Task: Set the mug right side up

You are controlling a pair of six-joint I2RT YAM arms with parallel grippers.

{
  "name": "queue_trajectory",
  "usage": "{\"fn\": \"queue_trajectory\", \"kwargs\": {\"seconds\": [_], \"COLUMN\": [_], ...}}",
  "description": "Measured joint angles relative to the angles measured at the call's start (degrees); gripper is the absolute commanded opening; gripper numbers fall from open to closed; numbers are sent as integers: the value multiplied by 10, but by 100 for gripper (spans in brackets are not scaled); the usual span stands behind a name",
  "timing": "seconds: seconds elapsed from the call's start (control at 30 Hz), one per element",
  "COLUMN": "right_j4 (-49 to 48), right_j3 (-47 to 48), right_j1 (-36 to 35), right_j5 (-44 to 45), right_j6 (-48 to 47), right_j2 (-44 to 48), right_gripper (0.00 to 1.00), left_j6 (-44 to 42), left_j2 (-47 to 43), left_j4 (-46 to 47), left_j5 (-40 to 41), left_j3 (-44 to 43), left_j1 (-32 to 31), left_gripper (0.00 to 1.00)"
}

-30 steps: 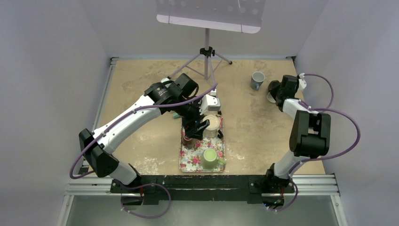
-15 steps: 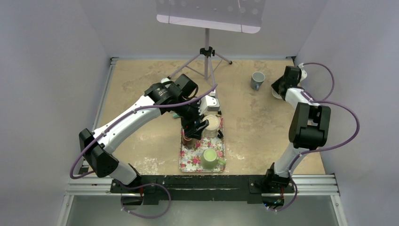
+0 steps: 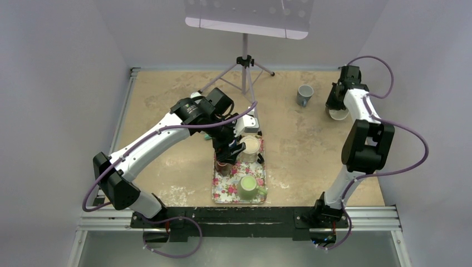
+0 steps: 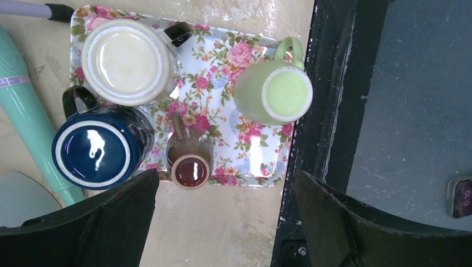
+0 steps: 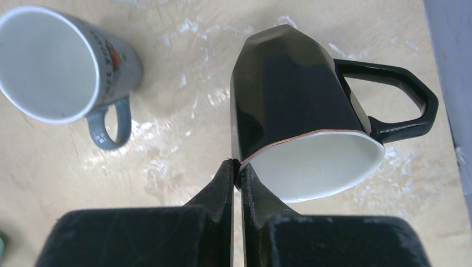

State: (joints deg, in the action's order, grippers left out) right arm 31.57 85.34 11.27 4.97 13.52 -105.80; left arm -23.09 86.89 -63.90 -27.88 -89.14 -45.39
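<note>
My walled-in bench point(image 3: 167, 100).
I see pale lavender walls point(image 3: 55, 83) around its mottled tan top, with a tripod point(image 3: 244, 69) carrying a white panel point(image 3: 247, 19) at the back.

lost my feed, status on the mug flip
Right fingers shut on black mug rim, mug tilted. Left fingers open above floral tray. Grey mug nearby, not touching.

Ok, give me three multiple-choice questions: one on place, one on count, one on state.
1. Where is the green mug? A on the floral tray B on a shelf C in a sink
2. How many mugs does the tray hold? A two B four C six
3. The right tool is: A open wide B shut on the black mug C out of view
Answers: 1 A, flowers surround it; 2 B, cream mug, navy mug, brown mug, green mug; 3 B, it pinches the rim.
</note>
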Motion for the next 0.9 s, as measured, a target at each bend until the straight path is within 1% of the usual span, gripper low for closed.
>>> {"fn": "queue_trajectory", "kwargs": {"seconds": [0.17,0.37,0.57,0.77,0.83,0.87,0.9], "right_j4": [81,151,172,151,145,142,137], "right_j3": [30,58,121,133,132,130,127], "right_j1": [0,0,-7,-12,-12,-12,-12], "right_j5": [0,-3,-16,-13,-10,-9,-6], "right_j6": [-39,-76,-96,-106,-110,-112,-114], "right_j2": [0,-8,-61,-110,-118,-122,-123], "right_gripper": [0,1,22,32,31,29,24], "left_j6": [-2,-3,-3,-5,-5,-5,-5], "left_j2": [-1,-1,-1,-1,-1,-1,-1], "left_j4": [-1,-2,-4,-5,-5,-5,-5], "left_j5": [0,-1,-2,-2,-2,-2,-2], "left_j3": [0,0,-1,-1,-1,-1,-1], "left_j1": [0,0,0,0,0,0,0], "left_gripper": [95,95,95,95,95,95,95]}}
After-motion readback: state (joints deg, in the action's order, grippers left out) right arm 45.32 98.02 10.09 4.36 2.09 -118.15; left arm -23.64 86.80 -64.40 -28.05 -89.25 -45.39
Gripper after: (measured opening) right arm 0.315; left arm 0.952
